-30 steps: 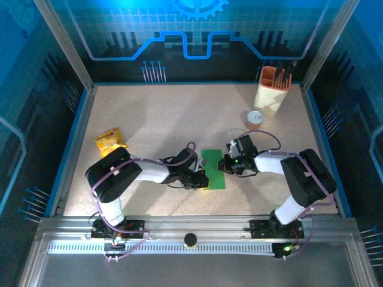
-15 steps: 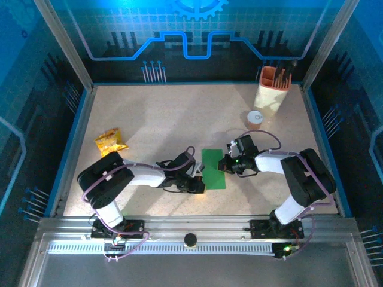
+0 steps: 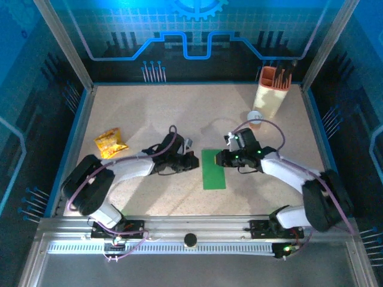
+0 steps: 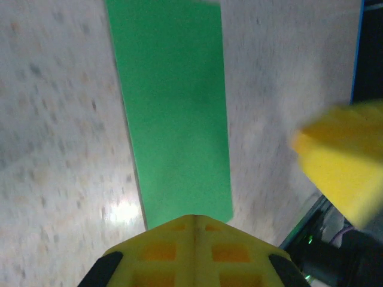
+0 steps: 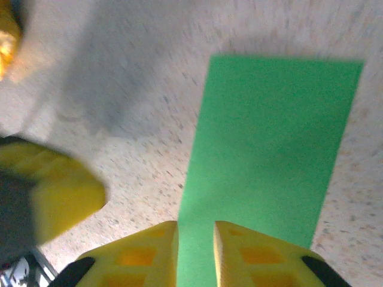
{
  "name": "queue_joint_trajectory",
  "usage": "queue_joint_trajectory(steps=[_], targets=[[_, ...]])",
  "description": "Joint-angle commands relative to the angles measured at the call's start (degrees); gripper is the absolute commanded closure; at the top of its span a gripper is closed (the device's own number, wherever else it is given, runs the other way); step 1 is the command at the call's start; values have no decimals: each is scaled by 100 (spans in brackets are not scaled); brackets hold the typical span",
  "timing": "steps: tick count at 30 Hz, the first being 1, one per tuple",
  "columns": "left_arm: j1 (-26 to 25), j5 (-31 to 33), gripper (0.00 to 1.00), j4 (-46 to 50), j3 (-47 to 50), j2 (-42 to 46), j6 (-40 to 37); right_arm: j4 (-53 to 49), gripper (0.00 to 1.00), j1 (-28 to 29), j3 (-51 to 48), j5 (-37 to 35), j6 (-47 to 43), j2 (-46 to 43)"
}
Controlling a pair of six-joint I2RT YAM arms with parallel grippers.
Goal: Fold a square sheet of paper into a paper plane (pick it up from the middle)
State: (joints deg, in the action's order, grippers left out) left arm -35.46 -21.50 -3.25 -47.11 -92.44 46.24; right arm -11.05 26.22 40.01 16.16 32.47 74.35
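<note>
The sheet of bright-green paper [image 3: 213,170] lay flat on the speckled table [image 3: 149,113], a little toward the near edge and between the two arms. It was no square from where I stood, but a narrow rectangle with its long sides running away from the arm bases.

The left gripper [image 3: 190,161] was low over the table just to the left of the paper's far half, pointing at it. From its own wrist camera the yellow fingers [image 4: 194,251] were pressed together with only a seam between them, clenched on nothing. The green strip [image 4: 173,107] stretched away from their tips.

The right gripper [image 3: 220,158] was at the far right part of the sheet, right at its edge. In its wrist view the two yellow fingers [image 5: 143,254] stood a narrow slit apart, released, with green [image 5: 269,155] showing through the gap. The paper looked to be lying flat beneath them and not pinched. Whether the tips touched the sheet I could not tell.

Each wrist camera caught the other gripper as a blurred yellow block at the side of its picture.

Well off to the left, a crinkled yellow-orange snack packet [image 3: 111,142] sat on the table. At the far right corner stood a cream-and-orange holder [image 3: 272,89] with dark tools in it, and a small round thing [image 3: 255,116] lay just in front of it.
</note>
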Motion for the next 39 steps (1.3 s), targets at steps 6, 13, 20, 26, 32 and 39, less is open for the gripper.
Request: queue_joint_trajectory(steps=[6,13,20,26,32,39], targets=[[251,-248,96,1057,-1989,-1257,-546,-623,71,-39,-749,-1355,516,-1364],[447,-486,97,1209,-2528,-1944,-618,-1070,72,-115,-505,133,459,-825],[468,-636,97,1177,-2805,-2357,-634,-943,68,-64,-705,27,1233,-519],[470,-697,98,1223,-3023,-2637,-595,-805,63,27,-661,431,1305,-218],[472,-673,100,1253,-2939,-2691,-665,-853,62,173,-709,110,1488,-340],[470,-796,100,970,-2628,-2801,-669,-824,59,180,-852,175,1511,-254]])
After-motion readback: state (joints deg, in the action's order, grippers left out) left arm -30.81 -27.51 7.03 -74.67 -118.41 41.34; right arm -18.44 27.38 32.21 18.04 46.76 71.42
